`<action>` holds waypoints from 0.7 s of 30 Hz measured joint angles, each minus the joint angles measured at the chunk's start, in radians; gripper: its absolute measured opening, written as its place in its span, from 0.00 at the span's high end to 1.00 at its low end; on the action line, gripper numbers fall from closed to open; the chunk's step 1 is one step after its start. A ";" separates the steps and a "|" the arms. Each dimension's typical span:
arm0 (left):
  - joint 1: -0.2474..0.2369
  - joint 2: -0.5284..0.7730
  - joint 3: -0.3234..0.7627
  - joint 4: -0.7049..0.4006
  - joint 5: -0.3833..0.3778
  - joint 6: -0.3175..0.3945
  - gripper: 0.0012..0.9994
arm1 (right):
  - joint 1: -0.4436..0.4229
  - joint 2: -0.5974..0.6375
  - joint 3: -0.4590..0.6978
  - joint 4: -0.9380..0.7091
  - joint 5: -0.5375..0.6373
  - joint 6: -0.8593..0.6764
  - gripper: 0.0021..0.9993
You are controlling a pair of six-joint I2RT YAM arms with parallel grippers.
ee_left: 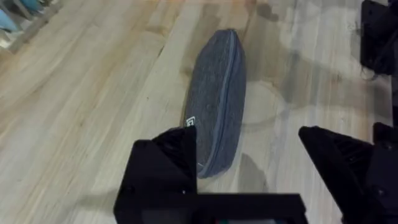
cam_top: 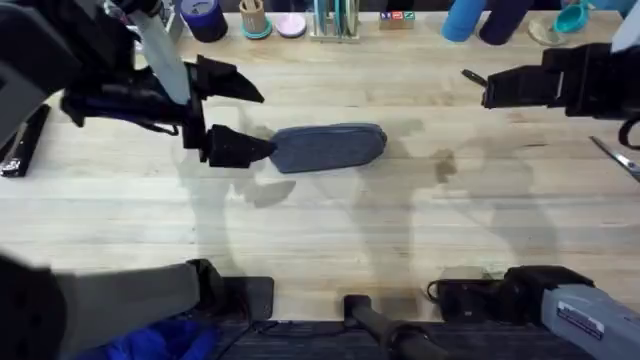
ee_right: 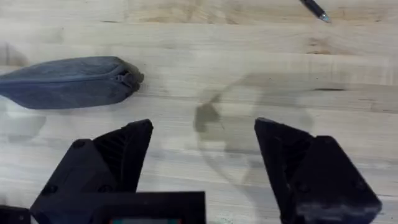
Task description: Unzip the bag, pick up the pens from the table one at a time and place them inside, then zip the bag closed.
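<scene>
The blue-grey bag (cam_top: 330,147) lies lengthwise on the table (cam_top: 330,230), its zipper shut. My left gripper (cam_top: 240,115) is open at the bag's left end, and its near finger (cam_top: 238,148) hovers above that end. In the left wrist view the bag (ee_left: 217,99) runs away from the open left gripper (ee_left: 249,162), its end beside one finger (ee_left: 165,168). My right gripper (cam_top: 490,90) hovers open at the far right, with a thin black pen (cam_top: 470,75) just off its tip. The right wrist view shows the bag (ee_right: 68,81), the pen (ee_right: 314,9) and the open right gripper (ee_right: 202,162).
Cups, a pen holder (cam_top: 252,18) and blue bottles (cam_top: 470,20) line the back edge. Silver scissors (cam_top: 615,155) lie at the right edge, and a black object (cam_top: 25,140) at the left edge. Black equipment (cam_top: 480,290) sits at the front.
</scene>
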 joint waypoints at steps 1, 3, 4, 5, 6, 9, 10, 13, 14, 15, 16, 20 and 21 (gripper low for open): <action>0.000 0.022 0.000 0.000 0.002 0.011 0.01 | 0.000 0.000 0.000 0.000 0.000 0.000 0.00; 0.000 0.068 0.000 0.000 0.003 0.037 0.01 | 0.000 0.000 0.000 0.000 0.000 0.002 0.00; 0.000 0.088 0.000 0.001 0.004 0.050 0.01 | 0.000 0.000 0.000 0.000 0.000 0.002 0.00; 0.000 0.107 0.000 0.001 0.004 0.063 0.01 | 0.000 0.000 0.000 0.000 0.000 0.002 0.00; 0.000 0.127 0.000 0.002 0.004 0.077 0.01 | 0.000 0.000 0.000 0.000 0.000 0.002 0.00; 0.000 0.184 0.000 0.003 0.004 0.109 0.01 | 0.000 0.000 0.000 0.000 0.000 0.002 0.00; 0.000 0.207 0.000 0.003 0.005 0.123 0.01 | 0.000 0.000 0.000 0.000 0.000 0.002 0.00; 0.000 0.266 0.000 0.003 0.025 0.163 0.03 | 0.000 0.000 0.000 0.000 0.000 0.002 0.00; 0.000 0.286 0.001 0.003 0.033 0.176 0.04 | 0.000 0.000 0.000 0.000 0.000 0.002 0.00; 0.000 0.305 0.002 0.003 0.039 0.192 0.05 | 0.000 0.000 0.000 0.000 0.000 0.002 0.00; 0.000 0.321 0.003 0.004 0.045 0.206 0.06 | 0.000 0.000 0.000 0.000 0.000 0.002 0.00; 0.000 0.372 0.004 0.011 0.056 0.256 0.08 | 0.000 0.000 0.000 0.000 0.000 0.002 0.00; 0.000 0.380 0.004 0.013 0.057 0.263 0.09 | 0.000 0.000 0.000 0.000 0.000 0.002 0.00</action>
